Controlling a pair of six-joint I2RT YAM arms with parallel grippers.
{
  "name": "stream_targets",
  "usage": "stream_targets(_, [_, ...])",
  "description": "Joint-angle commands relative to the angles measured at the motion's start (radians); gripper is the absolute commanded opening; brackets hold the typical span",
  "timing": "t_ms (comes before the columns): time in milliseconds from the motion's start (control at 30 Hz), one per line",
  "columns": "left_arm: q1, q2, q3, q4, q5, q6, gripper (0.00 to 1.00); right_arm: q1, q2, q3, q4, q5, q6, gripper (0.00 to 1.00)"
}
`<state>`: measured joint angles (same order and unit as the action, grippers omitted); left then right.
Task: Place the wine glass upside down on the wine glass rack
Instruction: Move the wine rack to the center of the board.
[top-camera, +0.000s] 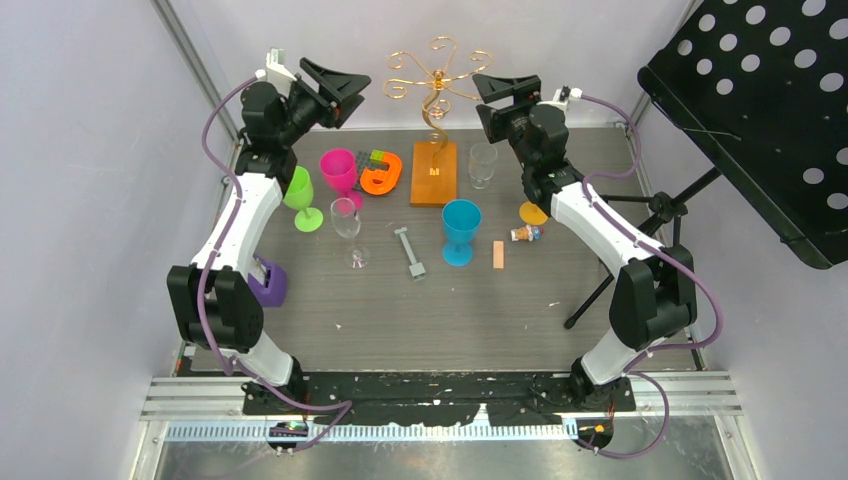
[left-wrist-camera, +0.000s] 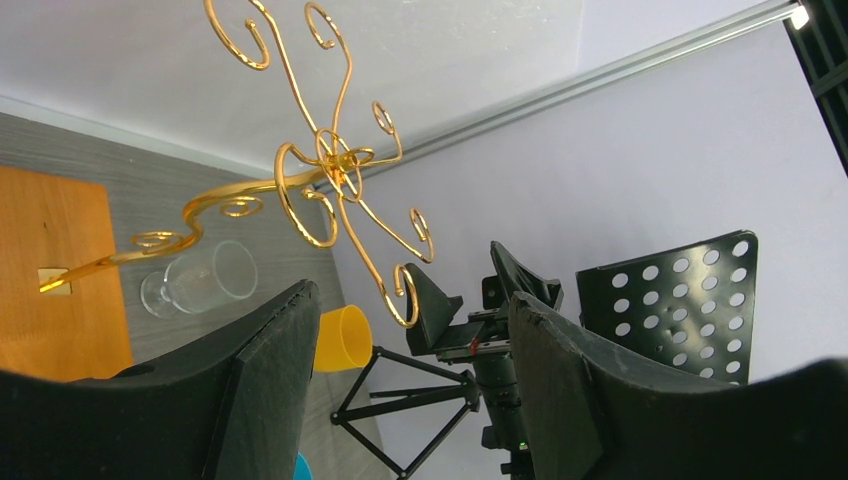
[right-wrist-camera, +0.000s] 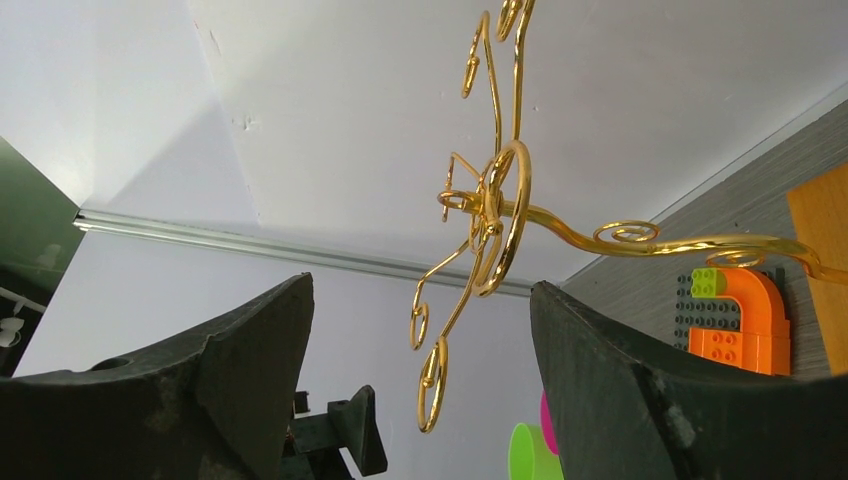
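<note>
The wine glass rack stands at the bench's 12 o'clock edge. The left end effector is at its 9 o'clock and the right end effector at 3 o'clock, both spread and empty. A clear wine glass stands upright at the rack's 7 o'clock.

Bright, diffuse light; faint shadows on the tabletop; the wine glass rack glints; wrist-view foregrounds seem slightly soft.
</note>
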<state>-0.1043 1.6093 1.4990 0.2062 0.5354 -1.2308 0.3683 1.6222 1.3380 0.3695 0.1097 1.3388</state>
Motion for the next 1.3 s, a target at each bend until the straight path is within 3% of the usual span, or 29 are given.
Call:
stream_targets(0, [0.005, -0.016, 0.032, 0.046, 0.022, -0.008, 0.68, -0.006, -0.021, 0.004, 0.051, 0.004, 0.008, 0.85])
stream_targets(467, [0.005, 0.08, 0.149, -0.048, 0.035, -0.015, 0.61, -0.011, 0.051, 0.116, -0.039, -0.029, 0.017, 0.82])
stream_targets(933, [-0.025, 0.175, 0.192, -0.051, 0.057, -0.038, 0.62, -0.021, 0.063, 0.127, -0.052, 0.007, 0.0, 0.64])
stream_targets(1267, [-0.062, 0.225, 0.235, -0.05, 0.06, -0.053, 0.61, -0.045, 0.052, 0.113, -0.057, 0.016, -0.004, 0.59])
